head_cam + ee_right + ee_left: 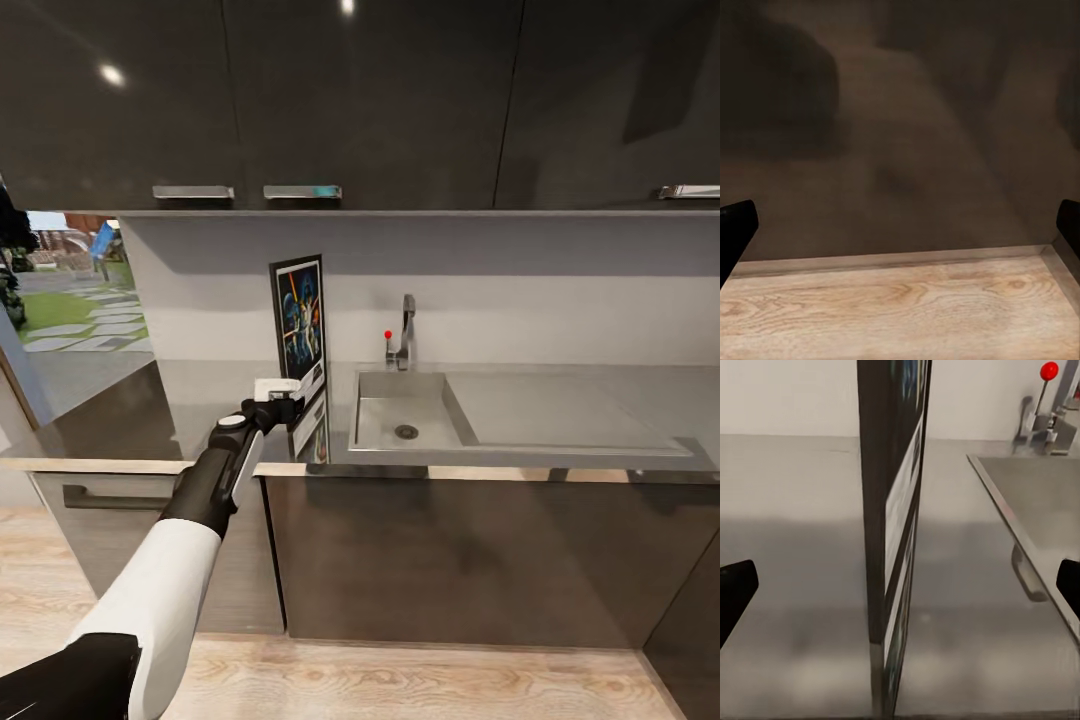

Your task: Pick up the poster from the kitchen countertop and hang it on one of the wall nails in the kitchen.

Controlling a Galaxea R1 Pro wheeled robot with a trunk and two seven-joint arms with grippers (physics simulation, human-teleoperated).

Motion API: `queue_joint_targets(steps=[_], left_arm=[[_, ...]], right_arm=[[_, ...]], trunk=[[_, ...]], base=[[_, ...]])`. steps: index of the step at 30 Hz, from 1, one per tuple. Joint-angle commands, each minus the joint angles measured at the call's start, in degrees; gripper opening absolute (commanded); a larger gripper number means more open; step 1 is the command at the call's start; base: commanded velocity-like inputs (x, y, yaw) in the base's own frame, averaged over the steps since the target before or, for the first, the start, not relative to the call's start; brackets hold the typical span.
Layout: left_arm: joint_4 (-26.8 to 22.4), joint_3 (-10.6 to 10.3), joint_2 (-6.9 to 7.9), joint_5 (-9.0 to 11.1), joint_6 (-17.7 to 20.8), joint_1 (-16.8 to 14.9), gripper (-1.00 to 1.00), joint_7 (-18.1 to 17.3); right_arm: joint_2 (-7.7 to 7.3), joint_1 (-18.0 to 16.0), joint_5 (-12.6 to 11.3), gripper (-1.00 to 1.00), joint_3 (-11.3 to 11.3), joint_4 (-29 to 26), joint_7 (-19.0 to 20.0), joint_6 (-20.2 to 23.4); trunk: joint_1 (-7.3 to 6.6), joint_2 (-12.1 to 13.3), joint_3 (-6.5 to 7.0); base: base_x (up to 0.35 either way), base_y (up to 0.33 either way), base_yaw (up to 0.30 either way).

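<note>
The poster [300,320] stands upright on the grey-brown kitchen countertop [130,410], just left of the sink, and the glossy top mirrors it. My left gripper [283,398] reaches over the counter edge to the poster's lower front corner. In the left wrist view the poster [889,510] shows edge-on, midway between the two dark fingertips [735,585], which stand wide apart without touching it. That left gripper [900,592] is open. My right gripper [900,232] is open too, with nothing between its fingers, facing a dark cabinet front and the wooden floor [907,307].
A steel sink [405,415] with a draining board lies right of the poster, with a faucet [406,330] and a red-knobbed lever [388,334] behind it. Dark wall cabinets [360,100] hang overhead. Base cabinets [450,560] stand below the counter, and a window [80,280] is at left.
</note>
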Motion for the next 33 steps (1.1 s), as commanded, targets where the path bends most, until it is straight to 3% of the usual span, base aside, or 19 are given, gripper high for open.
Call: queue_joint_targets(steps=[1,9,33], left_arm=[[0.36,0.11,-0.05,-0.31,0.0,-0.03,1.0,-0.02],[6.61,-0.09,-0.05,-0.31,-7.69,-0.03,1.0,0.05],[7.35,0.13,0.03,-0.31,-8.72,-0.03,1.0,0.06]], right_arm=[[-0.01,0.01,0.05,1.0,0.05,-0.06,-0.19,-0.04],[-0.01,0.01,0.05,1.0,0.05,-0.05,-0.19,0.0],[-0.01,0.01,-0.01,1.0,0.05,-0.05,-0.19,-0.04]], trunk=[[0.0,-0.03,-0.05],[0.0,-0.03,-0.05],[0.0,-0.03,-0.05]], base=[[0.0,0.0,0.0],[0.0,0.0,0.0],[0.08,0.0,0.0]])
